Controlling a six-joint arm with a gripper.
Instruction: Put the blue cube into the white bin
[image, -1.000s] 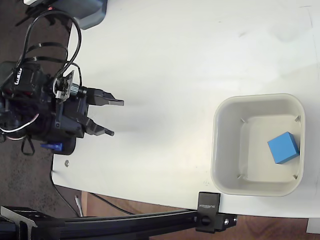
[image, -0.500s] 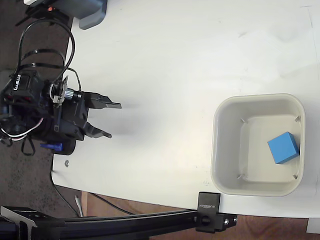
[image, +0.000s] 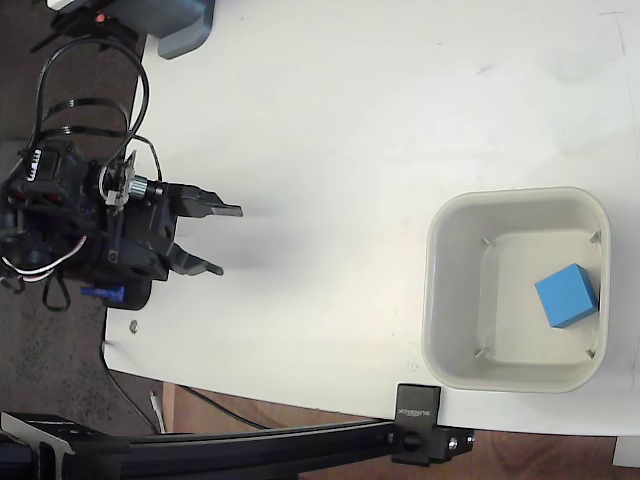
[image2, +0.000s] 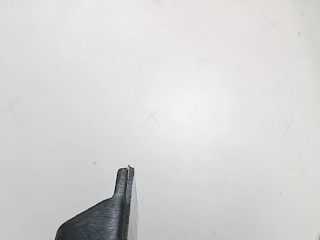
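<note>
Nothing is shifting since half a second ago, though against the frame a full second back the end effector (image: 217, 240) is sitting slightly further left and lower at the left edge of the fixed view, its two dark fingers spread apart and gripping nothing above the white bench (image: 340, 120). One ridged fingertip (image2: 122, 200) is showing in the wrist view over bare bench surface. Moving rightward in the fixed view, the white bin (image: 452, 300) is resting on the bench near its lower right corner, well apart from the end effector. Inside it, the blue cube (image: 567, 295) is lying on the bin's flat floor toward the right wall, unchanged from both earlier frames.
</note>
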